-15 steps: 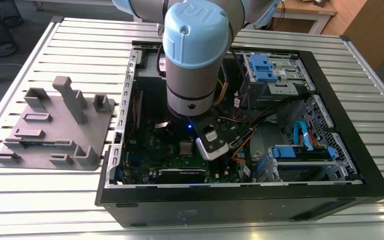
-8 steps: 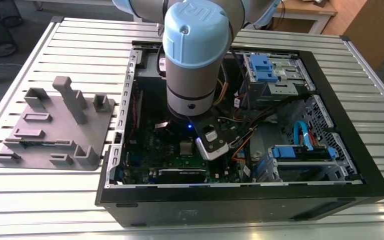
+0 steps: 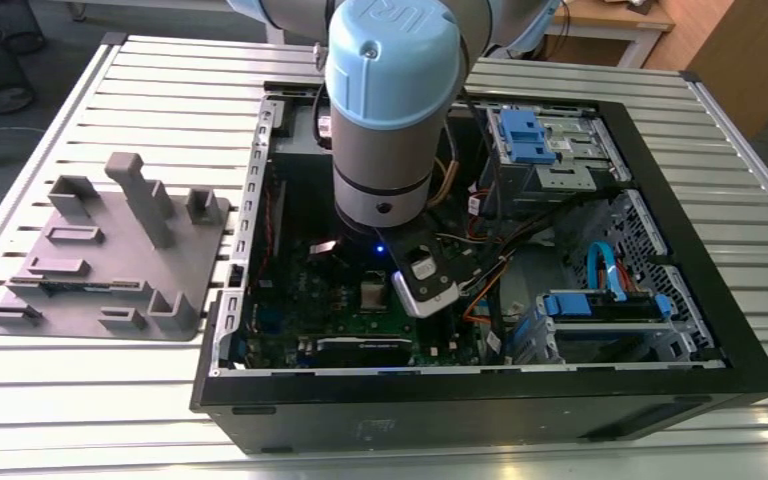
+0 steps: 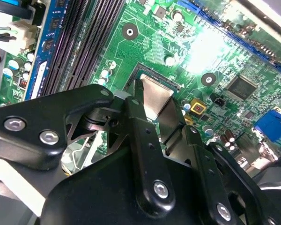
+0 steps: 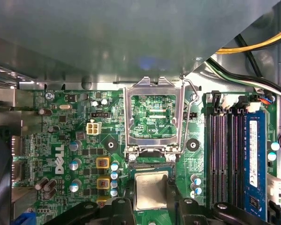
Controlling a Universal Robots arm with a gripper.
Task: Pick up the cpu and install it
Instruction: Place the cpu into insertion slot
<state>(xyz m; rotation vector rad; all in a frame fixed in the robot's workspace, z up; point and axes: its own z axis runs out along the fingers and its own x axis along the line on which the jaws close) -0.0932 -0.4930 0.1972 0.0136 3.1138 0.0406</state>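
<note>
cpu point(image 5: 151, 190) straddled by fingers point(image 4: 138, 124) at motherboard socket point(image 5: 150, 166); case point(image 3: 491, 405) on slatted table point(image 3: 157, 90).

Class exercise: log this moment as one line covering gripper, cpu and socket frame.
gripper: over motherboard, straddling cpu | cpu: at socket, seating unclear | socket frame: hinged open

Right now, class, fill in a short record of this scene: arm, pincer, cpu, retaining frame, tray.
arm: reaching down into the open computer case
pincer: low over the green board, astride the cpu; grip cannot be judged
cpu: silvery square, lying level at the socket; seating cannot be judged
retaining frame: swung open, next to the cpu
grey tray: outside the case on the slatted table, at the exterior view's left
</note>
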